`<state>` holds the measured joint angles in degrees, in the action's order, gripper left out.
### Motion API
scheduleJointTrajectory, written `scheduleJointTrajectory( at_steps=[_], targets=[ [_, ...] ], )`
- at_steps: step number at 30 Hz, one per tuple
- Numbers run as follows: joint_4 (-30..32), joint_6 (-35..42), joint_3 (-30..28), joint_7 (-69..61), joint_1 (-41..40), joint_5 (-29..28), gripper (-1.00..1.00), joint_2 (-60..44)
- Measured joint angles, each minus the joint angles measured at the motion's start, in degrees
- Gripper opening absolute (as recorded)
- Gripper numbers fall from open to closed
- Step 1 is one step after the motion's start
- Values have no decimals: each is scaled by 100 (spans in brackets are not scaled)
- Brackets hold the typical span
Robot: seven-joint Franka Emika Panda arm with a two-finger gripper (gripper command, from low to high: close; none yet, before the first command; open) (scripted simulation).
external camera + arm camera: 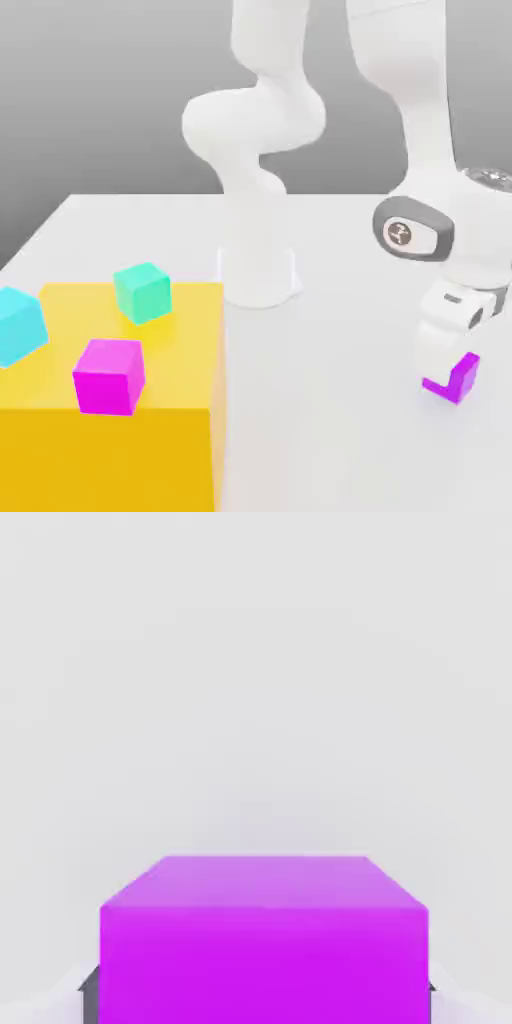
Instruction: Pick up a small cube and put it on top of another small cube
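Note:
The small cube (463, 377), violet-purple, sits on the white table at the exterior view's right. My gripper (447, 366) has come straight down over it, and a white finger covers most of its near side. In the hand view the small cube (265, 942) fills the space between the jaws, and a dark finger pad (89, 994) presses against each of its two sides. The gripper is shut on it, and the cube rests on the table. Three other small cubes sit on a yellow block: a green cube (143, 291), a cyan cube (18, 326) and a magenta cube (108, 376).
The big yellow block (180, 440) fills the near corner at the exterior view's left and stands well above the table. The arm's white base (258, 272) stands at mid table behind it. Bare white table (330, 400) lies between the block and the gripper.

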<state>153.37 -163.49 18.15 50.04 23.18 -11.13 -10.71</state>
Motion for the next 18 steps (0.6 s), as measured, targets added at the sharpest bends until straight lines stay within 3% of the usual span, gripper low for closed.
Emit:
scheduleJointTrajectory(
  at_steps=[4,18],
  targets=[
    [-233,720,-68,-182,-327,494,-100,498],
    [-3097,4133,-1534,1107,-3188,1011,-100,1084]
  ],
)
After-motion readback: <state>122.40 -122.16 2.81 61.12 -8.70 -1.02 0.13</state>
